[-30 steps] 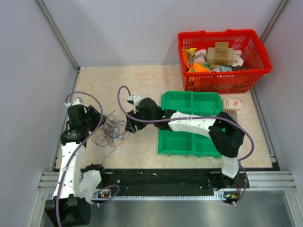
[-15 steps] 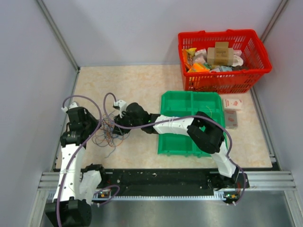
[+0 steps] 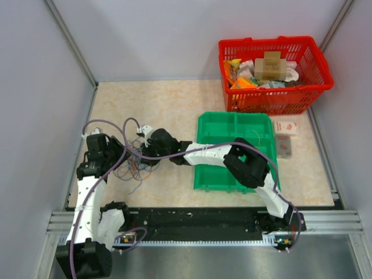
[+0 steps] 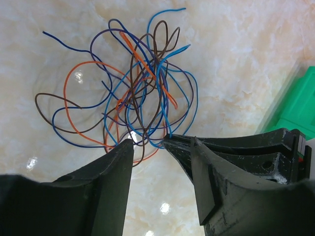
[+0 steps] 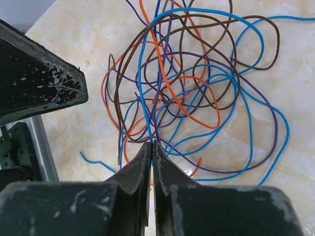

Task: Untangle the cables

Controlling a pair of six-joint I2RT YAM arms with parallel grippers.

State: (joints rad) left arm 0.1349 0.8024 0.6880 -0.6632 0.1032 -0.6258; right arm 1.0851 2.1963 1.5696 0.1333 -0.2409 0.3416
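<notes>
The cables [image 3: 131,168] are a loose tangle of thin blue, orange, brown and purple wires on the marble-patterned table, between the two arms. In the right wrist view the cables [image 5: 197,83] spread out ahead of my right gripper [image 5: 151,143], which is shut on a blue strand at the tangle's near edge. My left gripper [image 4: 160,147] stands open just short of the cables [image 4: 138,88], with nothing held. The right gripper's closed tip [image 4: 170,141] is close to the left fingers. From above, the left gripper [image 3: 116,153] and right gripper [image 3: 143,154] face each other across the tangle.
A green compartment tray [image 3: 235,125] lies right of the tangle, under the right arm. A red basket [image 3: 273,96] full of packets stands at the back right. Two small boxes [image 3: 285,127] sit beside the tray. A wall runs close along the left.
The right arm has moved a little left and down at the tangle, and its gripper has shut on a blue strand. The left gripper shifted slightly and stays open.
</notes>
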